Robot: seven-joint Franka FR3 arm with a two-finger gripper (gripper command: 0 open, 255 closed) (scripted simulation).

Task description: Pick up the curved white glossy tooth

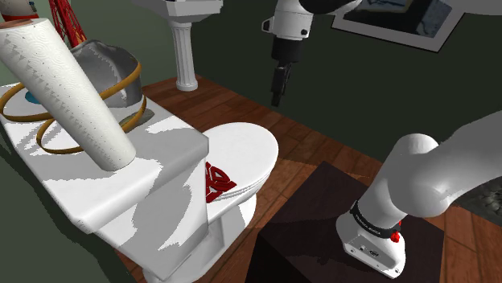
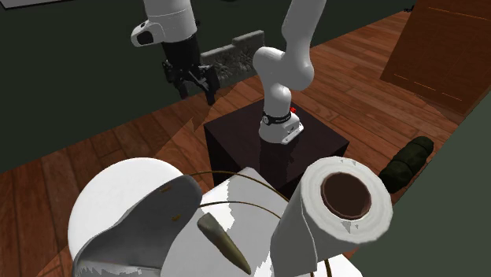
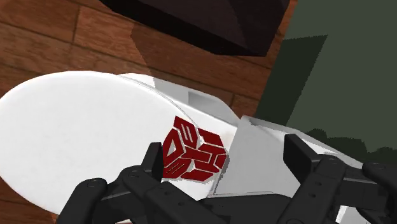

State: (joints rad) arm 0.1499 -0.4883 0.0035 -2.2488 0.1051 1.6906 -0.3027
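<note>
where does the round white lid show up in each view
Shoulder view: round white lid at centre.
Second exterior view: lid at lower left.
Wrist view: lid beyond the open gripper, beside the red emblem.
Shared landmark: the dark stand, beside the lid.

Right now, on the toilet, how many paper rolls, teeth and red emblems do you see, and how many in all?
Paper roll: 1
Tooth: 1
Red emblem: 1
Total: 3

Paper roll (image 2: 299, 228), lower end on the tank
</note>
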